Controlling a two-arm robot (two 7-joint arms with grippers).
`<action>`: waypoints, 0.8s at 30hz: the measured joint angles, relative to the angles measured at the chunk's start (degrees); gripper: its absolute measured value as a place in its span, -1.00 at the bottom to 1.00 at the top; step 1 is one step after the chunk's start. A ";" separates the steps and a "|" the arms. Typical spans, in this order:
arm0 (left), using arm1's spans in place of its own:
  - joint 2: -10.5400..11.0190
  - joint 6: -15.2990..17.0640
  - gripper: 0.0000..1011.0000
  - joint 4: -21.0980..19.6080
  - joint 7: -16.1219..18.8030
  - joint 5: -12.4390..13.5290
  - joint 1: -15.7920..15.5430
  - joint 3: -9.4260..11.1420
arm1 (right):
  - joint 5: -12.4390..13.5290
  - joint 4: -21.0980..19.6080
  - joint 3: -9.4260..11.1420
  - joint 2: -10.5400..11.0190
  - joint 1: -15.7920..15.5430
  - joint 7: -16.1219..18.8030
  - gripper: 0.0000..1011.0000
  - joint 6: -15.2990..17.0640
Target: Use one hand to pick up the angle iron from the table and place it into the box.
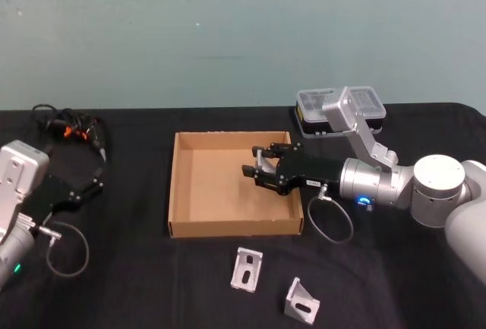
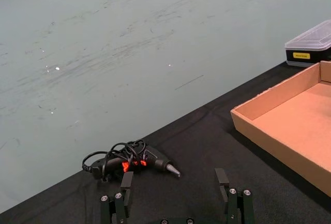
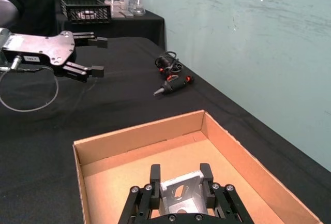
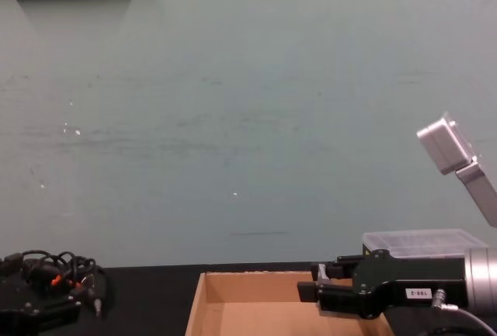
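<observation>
The tan cardboard box (image 1: pixel 186 188) lies open in the middle of the black table (image 1: pixel 137 283). My right gripper (image 1: pixel 254 163) reaches over the box's right half, shut on a silver angle iron (image 3: pixel 181 192) held between its fingers (image 3: pixel 154 175) above the box floor (image 3: pixel 129 177). The chest view has that gripper (image 4: pixel 317 286) just above the box's rim (image 4: pixel 233 276). Two more angle irons (image 1: pixel 247 268) (image 1: pixel 302 300) lie on the table in front of the box. My left gripper (image 1: pixel 95 185) is parked at the table's left, open and empty, with its fingers (image 2: pixel 126 180) spread wide.
A black plastic case with a clear lid (image 1: pixel 338 109) stands behind the box at the right. A black tool with a coiled cable (image 1: pixel 68 128) lies at the back left. The right arm's loose cable (image 1: pixel 330 219) hangs beside the box's right wall.
</observation>
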 joint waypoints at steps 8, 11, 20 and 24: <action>0.00 0.00 0.98 0.00 0.00 0.00 0.00 0.00 | 0.06 -0.49 0.00 0.26 -0.19 -0.04 -0.09 0.07; 0.00 0.00 0.98 0.00 0.00 0.00 0.00 0.00 | 0.09 -0.59 0.00 0.33 -0.23 -0.05 -0.10 0.10; 0.00 0.00 0.98 0.00 0.00 0.00 0.00 0.00 | 0.23 -0.82 0.00 0.44 -0.35 -0.08 0.18 0.26; 0.00 0.00 0.98 0.00 0.00 0.00 0.00 0.00 | 0.25 -0.87 0.01 0.46 -0.37 -0.11 0.41 0.30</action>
